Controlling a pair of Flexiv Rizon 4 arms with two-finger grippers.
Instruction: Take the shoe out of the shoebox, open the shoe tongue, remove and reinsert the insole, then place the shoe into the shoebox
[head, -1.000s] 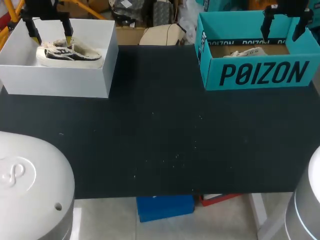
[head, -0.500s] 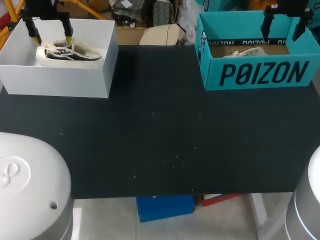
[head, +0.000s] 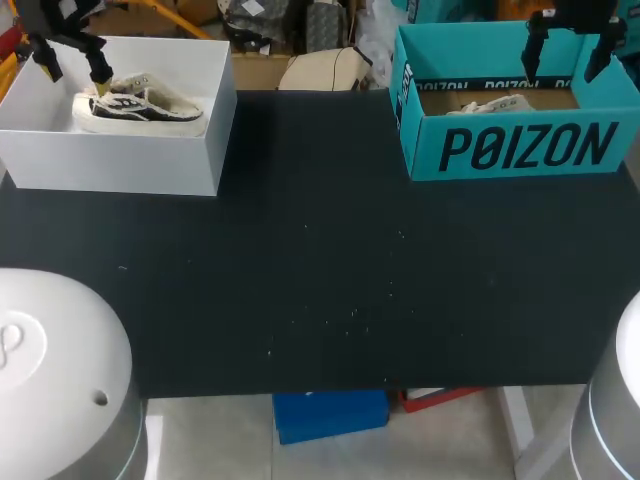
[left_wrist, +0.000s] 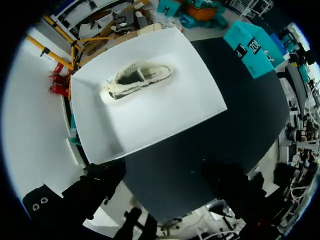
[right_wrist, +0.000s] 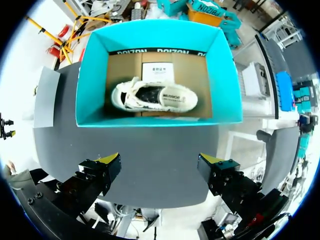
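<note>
A white and black shoe (head: 140, 103) sits upright in the white shoebox (head: 120, 165) at the table's far left. My left gripper (head: 72, 64) hangs open above that box's far left corner, beside the shoe's toe. From the left wrist the shoe (left_wrist: 137, 80) lies well ahead of the gripper (left_wrist: 165, 182), inside the white box (left_wrist: 160, 115). A white shoe (head: 490, 104) rests in the teal shoebox (head: 520, 150) at far right. My right gripper (head: 566, 55) is open above it. In the right wrist view the shoe (right_wrist: 154, 96) is ahead of the open gripper (right_wrist: 160, 160).
The black table top (head: 320, 270) stretches between the two boxes. The teal box (right_wrist: 150, 120) has tall walls and a brown cardboard floor with a white paper label (right_wrist: 157, 70) behind the shoe.
My left gripper has shifted left, from above the shoe's toe toward the white box's left wall. The right arm and both shoes have stayed put.
</note>
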